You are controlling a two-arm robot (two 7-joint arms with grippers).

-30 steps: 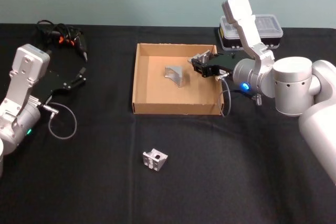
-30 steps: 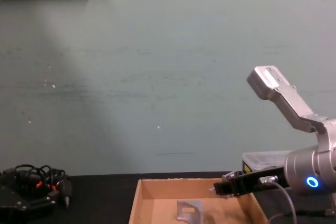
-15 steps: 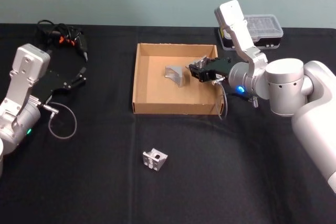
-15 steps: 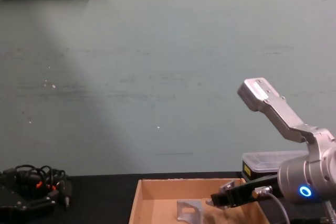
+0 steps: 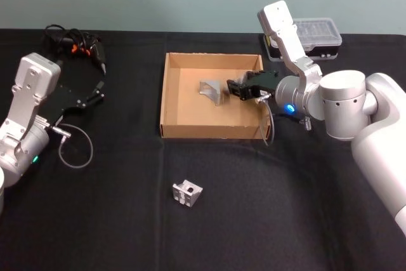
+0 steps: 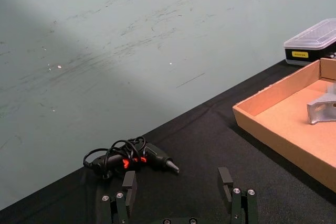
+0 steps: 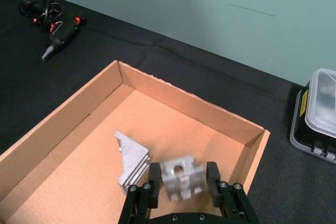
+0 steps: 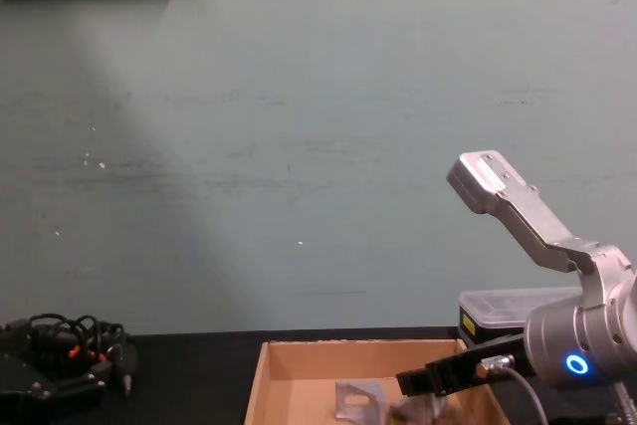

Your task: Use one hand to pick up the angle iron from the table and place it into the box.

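Opening gripper: the right gripper (image 5: 237, 88) has released one angle iron (image 7: 181, 178) into the box (image 5: 163, 99), by its right wall.
Box contents: a second angle iron (image 5: 213, 91) lies on the floor, mid-box.
Table (image 5: 114, 220): a third angle iron (image 5: 186, 193) sits in front of the box.
Left gripper (image 6: 177, 176): fingers spread, left of the box.

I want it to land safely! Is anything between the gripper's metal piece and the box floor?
Nothing visible blocks it. The right gripper has released the metal piece into the box, near its right wall. Another bracket lies close beside, toward the middle, and might get bumped. The left gripper idles far left.
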